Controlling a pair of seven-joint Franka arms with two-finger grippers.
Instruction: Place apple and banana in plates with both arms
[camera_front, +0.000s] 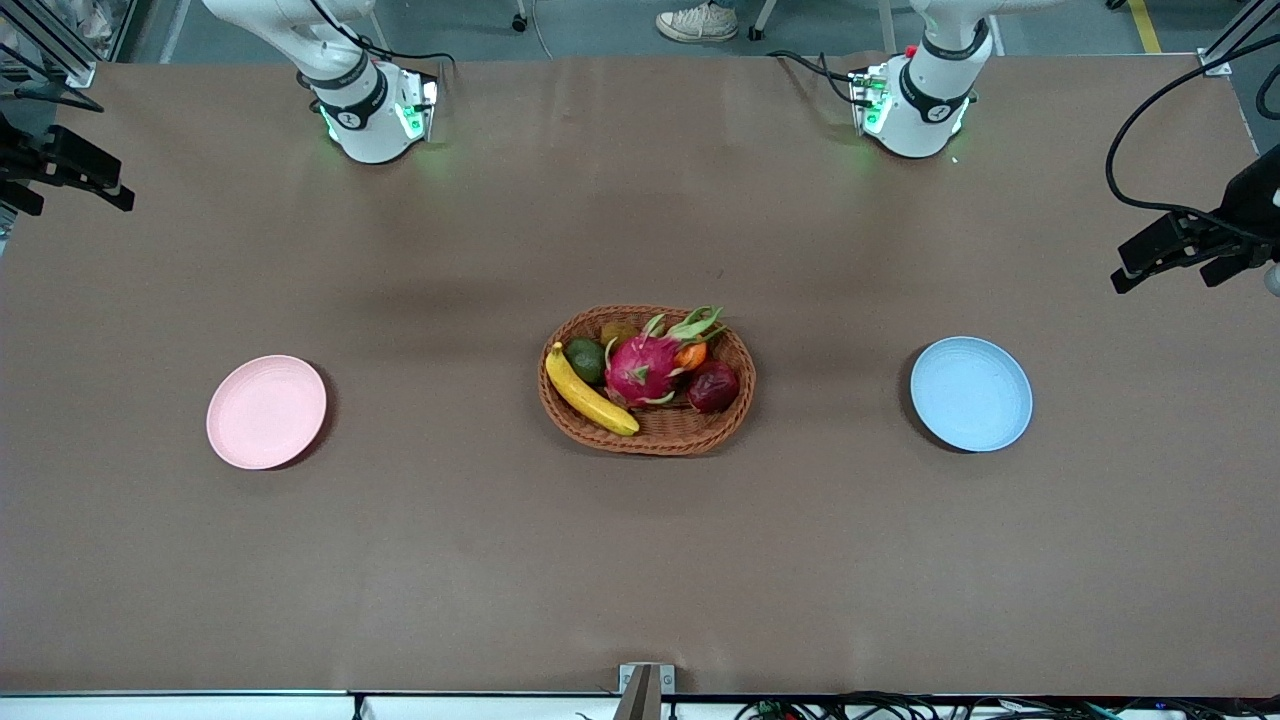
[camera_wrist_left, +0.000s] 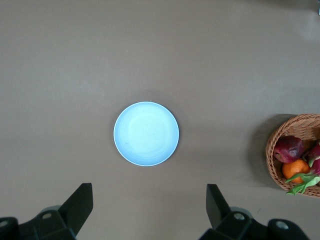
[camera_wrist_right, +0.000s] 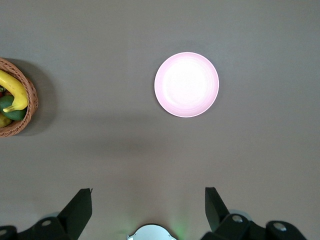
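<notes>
The maroon apple (camera_front: 713, 386) and the yellow banana (camera_front: 588, 394) lie in a wicker basket at the table's middle. The apple also shows in the left wrist view (camera_wrist_left: 288, 148), the banana in the right wrist view (camera_wrist_right: 14, 89). The pale pink plate (camera_front: 266, 411) lies bare toward the right arm's end, the light blue plate (camera_front: 971, 393) toward the left arm's end. My left gripper (camera_wrist_left: 148, 192) is open and empty, high over the table near the blue plate (camera_wrist_left: 146, 133). My right gripper (camera_wrist_right: 148, 192) is open and empty, high near the pink plate (camera_wrist_right: 186, 84).
The oval basket (camera_front: 650, 435) also holds a pink dragon fruit (camera_front: 645, 367), a green avocado (camera_front: 585, 358) and a small orange fruit (camera_front: 691, 355). Both arm bases stand along the table edge farthest from the front camera. Brown tabletop lies between the basket and each plate.
</notes>
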